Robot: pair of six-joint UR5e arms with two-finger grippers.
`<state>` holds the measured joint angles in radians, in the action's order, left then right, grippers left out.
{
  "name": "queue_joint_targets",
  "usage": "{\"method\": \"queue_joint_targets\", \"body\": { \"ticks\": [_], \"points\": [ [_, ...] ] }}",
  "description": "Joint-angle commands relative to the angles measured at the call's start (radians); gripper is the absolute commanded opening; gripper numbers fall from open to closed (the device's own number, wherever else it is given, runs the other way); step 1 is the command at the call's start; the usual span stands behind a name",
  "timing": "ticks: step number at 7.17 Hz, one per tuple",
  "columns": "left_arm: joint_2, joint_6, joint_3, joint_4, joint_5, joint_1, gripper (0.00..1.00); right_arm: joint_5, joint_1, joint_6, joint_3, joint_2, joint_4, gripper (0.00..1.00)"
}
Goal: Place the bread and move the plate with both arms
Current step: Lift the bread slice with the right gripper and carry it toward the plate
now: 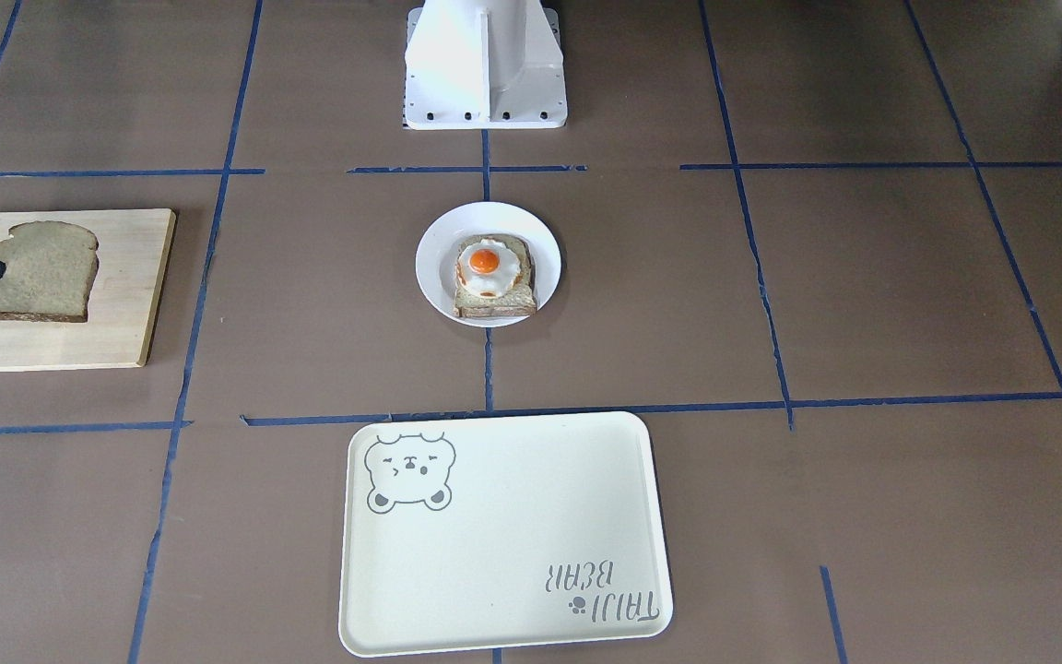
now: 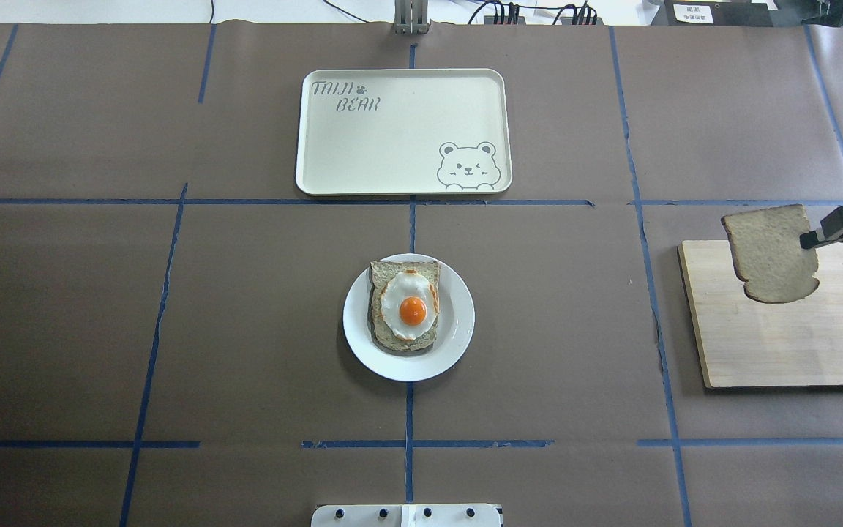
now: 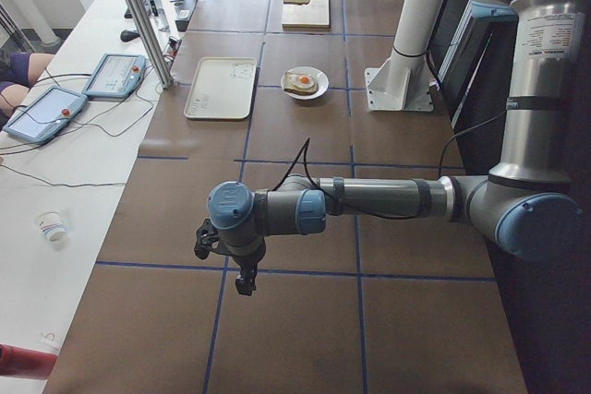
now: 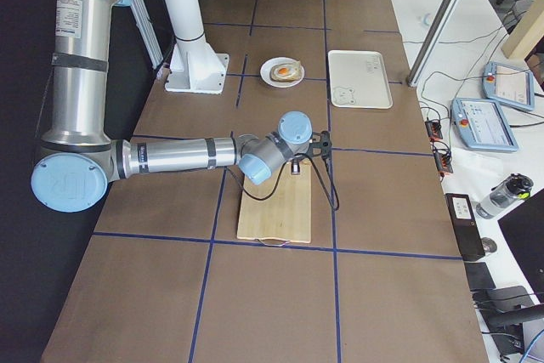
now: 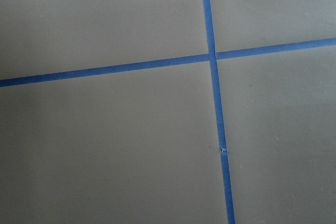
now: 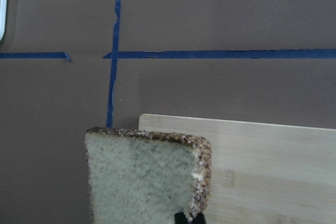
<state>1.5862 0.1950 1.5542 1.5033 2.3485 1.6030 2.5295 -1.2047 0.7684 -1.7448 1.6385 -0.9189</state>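
Observation:
The plain bread slice (image 2: 773, 256) hangs over the far left corner of a wooden board (image 2: 795, 344), at the table's right. My right gripper (image 2: 809, 239) is shut on its right edge and holds it a little above the board. The slice also shows in the front view (image 1: 38, 272) and the right wrist view (image 6: 142, 177). The white plate (image 2: 458, 329) sits mid-table with an egg-topped slice (image 2: 405, 306) on it. My left gripper (image 3: 242, 279) hovers over bare table far to the left; I cannot tell if it is open or shut.
The cream bear tray (image 2: 392, 139) lies beyond the plate, on the far side of the table. The white robot base (image 1: 485, 65) stands on the near side of the plate. Blue tape lines (image 5: 212, 59) cross the brown table cover.

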Motion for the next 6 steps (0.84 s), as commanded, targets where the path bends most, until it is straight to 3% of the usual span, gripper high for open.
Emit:
{"method": "queue_joint_targets", "body": {
  "ticks": [1,3,4,6],
  "points": [
    [0.001,-0.003,0.001,0.0,0.0,-0.002,1.0,0.011,0.049,0.282,-0.013,-0.188,0.005,0.0],
    [0.001,-0.005,0.001,0.0,0.0,-0.002,1.0,-0.078,0.184,0.517,-0.01,-0.345,0.003,0.0],
    [0.003,-0.005,0.003,0.0,0.0,-0.002,1.0,-0.175,0.282,0.628,-0.01,-0.432,0.003,0.0],
    [0.003,-0.006,0.001,0.0,0.046,-0.002,1.0,-0.478,0.518,0.767,-0.012,-0.524,0.003,0.0]
  ]
}}
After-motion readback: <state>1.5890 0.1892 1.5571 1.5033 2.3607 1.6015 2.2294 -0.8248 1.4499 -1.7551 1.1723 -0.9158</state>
